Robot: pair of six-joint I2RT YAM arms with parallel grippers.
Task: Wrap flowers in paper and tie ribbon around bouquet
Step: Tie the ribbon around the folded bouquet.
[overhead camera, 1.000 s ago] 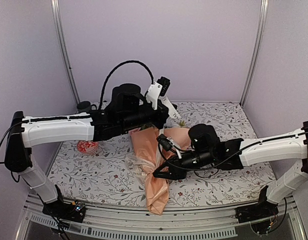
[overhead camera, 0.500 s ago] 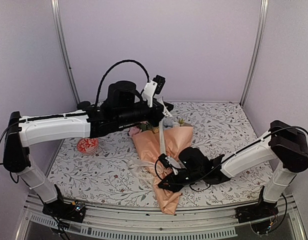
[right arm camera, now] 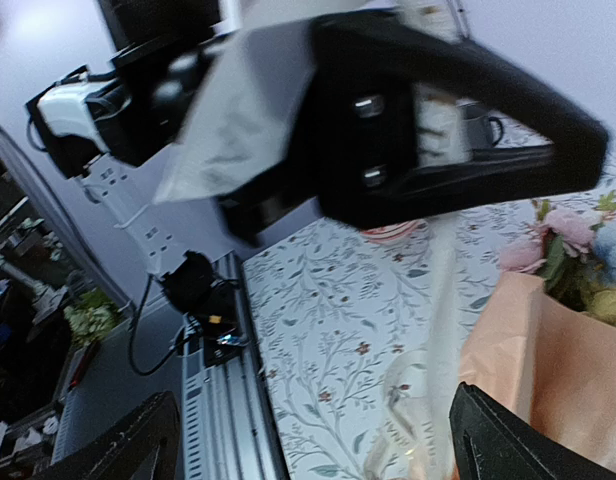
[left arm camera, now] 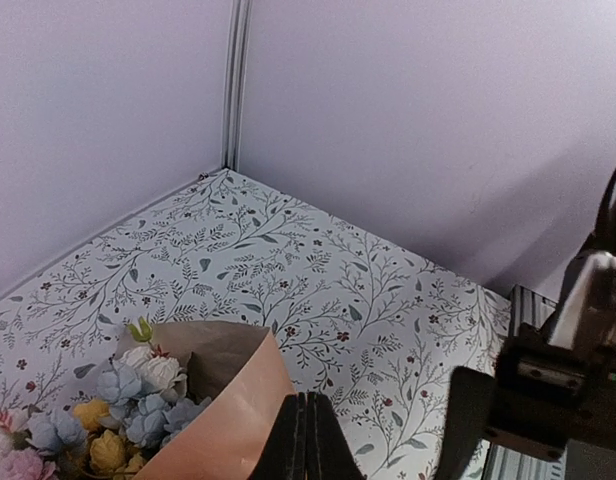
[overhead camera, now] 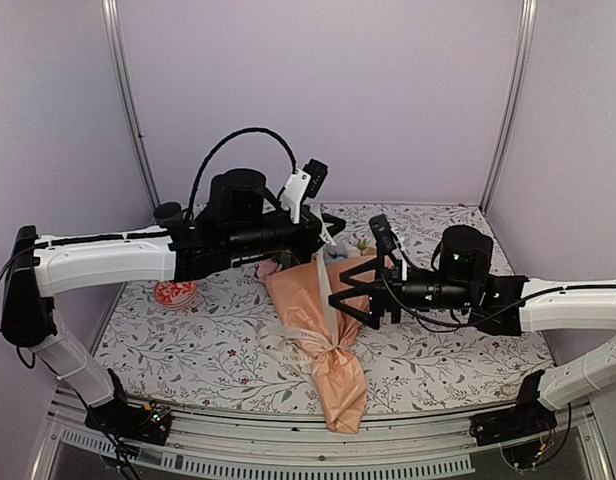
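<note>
Leftmost, a small red-and-white dish sits apart (its contents are too small to tell). Next, the left gripper is pinched fully closed, apparently on the ribbon, likely to keep it taut. At centre, the paper cone holds the flowers. Rightward, the right gripper gapes wide and empty beside the bouquet.

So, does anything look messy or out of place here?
Slightly. The bouquet lies askew, its paper tail poking past the table's near edge, and loose ribbon loops lie crumpled beside its pinched waist.
</note>
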